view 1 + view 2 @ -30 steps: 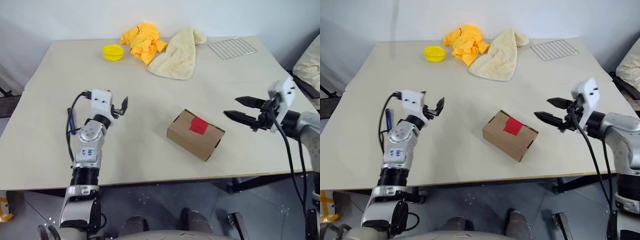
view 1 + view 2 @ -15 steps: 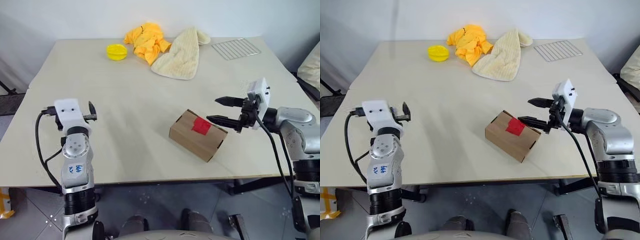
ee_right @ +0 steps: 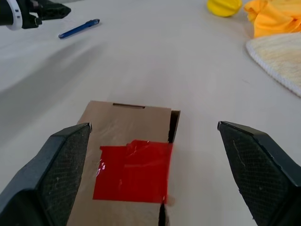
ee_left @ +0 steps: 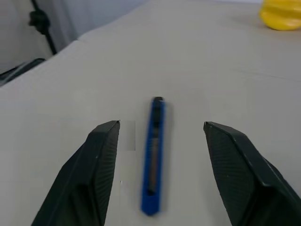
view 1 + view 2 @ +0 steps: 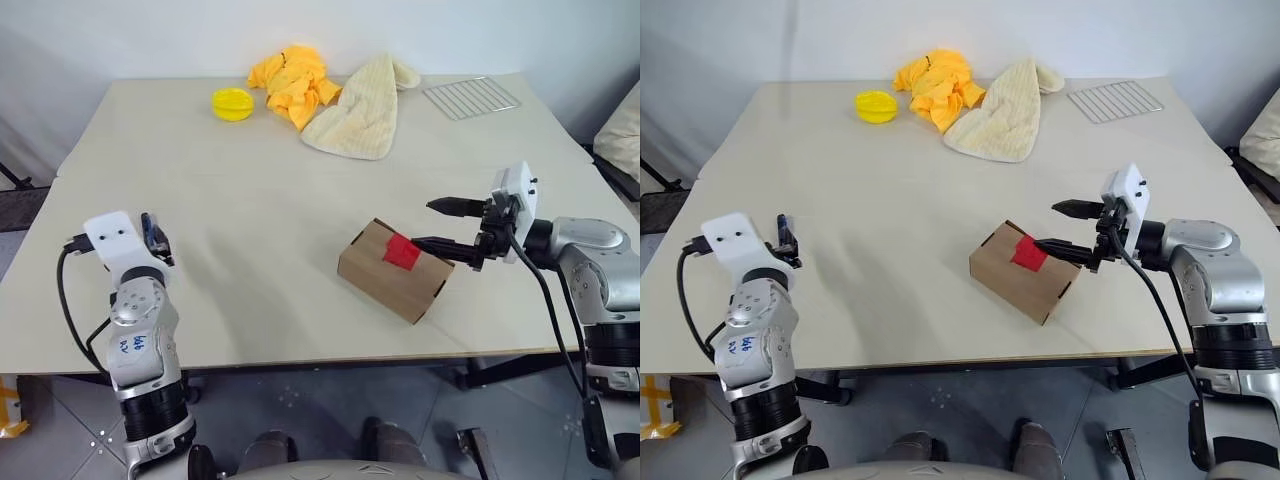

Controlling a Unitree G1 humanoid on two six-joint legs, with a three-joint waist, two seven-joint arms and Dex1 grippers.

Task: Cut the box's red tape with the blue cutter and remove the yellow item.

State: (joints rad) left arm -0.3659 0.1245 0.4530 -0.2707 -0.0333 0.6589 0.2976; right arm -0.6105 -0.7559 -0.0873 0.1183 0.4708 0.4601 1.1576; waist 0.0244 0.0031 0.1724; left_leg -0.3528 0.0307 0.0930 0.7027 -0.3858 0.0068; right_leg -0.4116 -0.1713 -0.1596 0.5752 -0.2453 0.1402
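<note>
The blue cutter (image 4: 153, 160) lies flat on the table (image 5: 250, 200), well to the left of the box (image 5: 393, 271), near the table's left edge. The left gripper (image 4: 162, 165) is lined up on it, its two black fingers (image 4: 101, 160) apart with the cutter lying between them, neither finger touching it as far as the wrist view shows. So the step in hand looks like the pick-up of the cutter, the first part of the job; nothing has been cut yet.

The box sits toward the right front of the table, flaps shut, the red tape (image 3: 133, 170) whole across its top seam. The yellow item is presumably inside the box. The right gripper (image 5: 452, 226) hovers just right of the box with its jaws spread wide and empty, one finger reaching over the taped corner, likely placed to steady the carton.

Next, the left gripper needs to settle lower and close squarely across the slim body of the cutter, which could roll or slip aside

Far behind the box lie a round yellow dish (image 5: 231, 103), a yellow-orange cloth (image 5: 291, 80), a cream towel (image 5: 360, 108) and a wire rack (image 5: 466, 96)
</note>
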